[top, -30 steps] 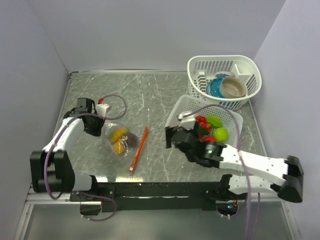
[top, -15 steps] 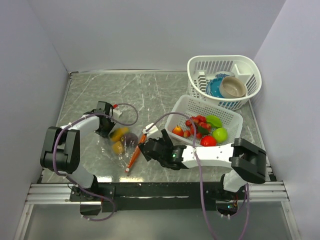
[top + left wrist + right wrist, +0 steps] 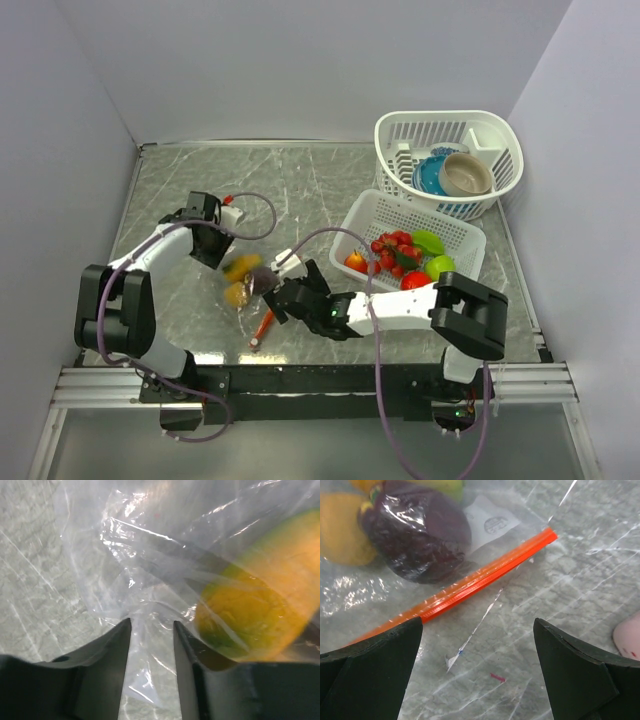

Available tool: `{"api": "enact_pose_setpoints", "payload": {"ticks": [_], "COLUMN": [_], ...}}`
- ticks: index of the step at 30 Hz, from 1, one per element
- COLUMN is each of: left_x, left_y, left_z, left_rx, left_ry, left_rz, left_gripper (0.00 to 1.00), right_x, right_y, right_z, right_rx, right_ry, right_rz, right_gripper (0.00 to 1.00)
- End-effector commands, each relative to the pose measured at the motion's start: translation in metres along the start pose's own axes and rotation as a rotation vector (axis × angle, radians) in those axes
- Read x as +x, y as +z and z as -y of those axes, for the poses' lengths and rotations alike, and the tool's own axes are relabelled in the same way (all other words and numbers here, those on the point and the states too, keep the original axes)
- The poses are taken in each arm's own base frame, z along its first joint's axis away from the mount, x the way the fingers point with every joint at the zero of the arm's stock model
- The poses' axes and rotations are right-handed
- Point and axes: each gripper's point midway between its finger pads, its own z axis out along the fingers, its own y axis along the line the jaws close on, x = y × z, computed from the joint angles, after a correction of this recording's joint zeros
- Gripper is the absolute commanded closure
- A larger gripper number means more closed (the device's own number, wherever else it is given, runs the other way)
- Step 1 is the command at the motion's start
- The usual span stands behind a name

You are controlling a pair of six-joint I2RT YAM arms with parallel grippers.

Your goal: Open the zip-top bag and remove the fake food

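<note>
Hovering my right fingers [image 3: 370,680], spread wide, above the orange zip strip [image 3: 470,587] of the zip-top bag [image 3: 248,283] lying at 8 o'clock on the table [image 3: 300,190]. My left fingers [image 3: 105,680] are standing parted around slack, slippery film; the stiffer strip is seeming the better hold.
</note>
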Motion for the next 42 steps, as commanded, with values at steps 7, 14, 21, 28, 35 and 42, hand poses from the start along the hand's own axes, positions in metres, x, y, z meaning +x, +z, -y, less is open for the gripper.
{"api": "enact_pose_setpoints", "payload": {"ticks": [7,14,21,28,35,42], "left_x": [-0.019,-0.022,-0.016,-0.008,-0.003,0.007], "left_y": [-0.015,0.006,0.018,0.022,0.024,0.021], "left_z": [0.009,0.021,0.027,0.029,0.034,0.044], "left_rx": [0.079,0.133,0.135,0.119,0.110,0.130], "left_ry": [-0.061,-0.097,-0.086,-0.072,-0.040,0.011], "left_rz": [0.064,0.050,0.024,0.006,-0.012,-0.025], "left_gripper": [0.51,0.53,0.55,0.56,0.55,0.58], "right_x": [-0.009,0.002,0.003,-0.009,-0.040,-0.055], "right_y": [-0.006,0.005,0.016,0.020,0.022,0.035], "right_z": [-0.004,-0.014,-0.034,-0.055,-0.062,-0.050], "right_rx": [-0.035,-0.055,-0.104,-0.135,-0.135,-0.106], "right_ry": [0.087,0.079,0.074,0.040,0.039,0.042], "right_rz": [0.062,0.042,0.036,0.066,0.141,0.181], "right_gripper": [0.00,0.01,0.03,0.03,0.00,0.00]}}
